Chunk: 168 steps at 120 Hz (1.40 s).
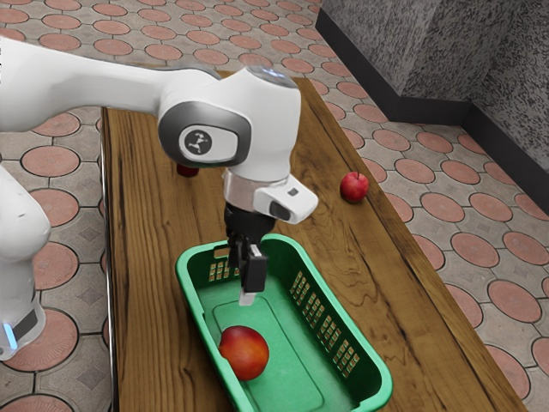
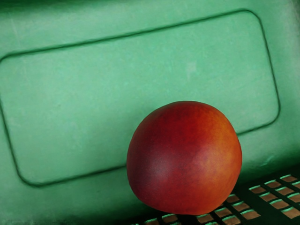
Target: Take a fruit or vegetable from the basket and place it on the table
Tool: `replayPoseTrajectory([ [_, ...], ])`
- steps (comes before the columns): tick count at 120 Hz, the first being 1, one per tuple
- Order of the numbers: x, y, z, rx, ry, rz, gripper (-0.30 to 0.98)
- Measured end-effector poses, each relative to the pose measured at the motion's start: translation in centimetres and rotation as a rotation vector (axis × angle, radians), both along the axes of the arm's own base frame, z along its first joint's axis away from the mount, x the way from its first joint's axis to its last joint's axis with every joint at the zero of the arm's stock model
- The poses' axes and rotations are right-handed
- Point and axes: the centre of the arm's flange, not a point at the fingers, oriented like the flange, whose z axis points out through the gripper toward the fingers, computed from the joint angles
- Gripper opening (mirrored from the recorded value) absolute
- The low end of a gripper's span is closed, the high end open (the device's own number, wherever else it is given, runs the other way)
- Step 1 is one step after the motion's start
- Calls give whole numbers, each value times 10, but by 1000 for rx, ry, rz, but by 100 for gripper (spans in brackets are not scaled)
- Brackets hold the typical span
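Observation:
In the exterior view my gripper [image 1: 248,290] points down inside the green basket [image 1: 304,249], toward the end nearer the top of that view. A red-orange peach or nectarine [image 1: 245,353] lies on the basket floor, close to the long wall on the exterior view's left. It sits apart from the gripper, further toward the bottom of that view. In the wrist view the same round fruit [image 2: 185,157] rests beside the slotted wall of the basket [image 2: 84,108]. Whether the gripper is open or shut cannot be told.
The basket stands on a wooden table [image 1: 146,283]. A red apple [image 1: 354,188] sits on the tabletop beyond the basket, toward the exterior view's right. Behind the arm, a dark red object [image 1: 187,171] is partly hidden. Raised basket walls surround the gripper's lower end.

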Motion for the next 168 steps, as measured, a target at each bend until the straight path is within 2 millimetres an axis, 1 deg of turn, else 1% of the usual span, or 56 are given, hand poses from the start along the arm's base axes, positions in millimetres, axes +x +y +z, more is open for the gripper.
replayPoseTrajectory([
  [16, -3, -5, -12, -9, 33, -8, 69],
  [30, 2, -4, -15, -23, 40, 11, 69],
  [57, -2, -27, -22, -47, 58, -12, 69],
  [68, -3, -32, -23, -52, 60, -19, 69],
  [114, -8, -33, -32, -38, 74, -27, 69],
  [134, -8, -40, -39, -30, 85, -38, 69],
  [158, -6, -36, -42, -8, 86, -38, 69],
  [168, -3, -31, -46, 10, 94, -37, 69],
])
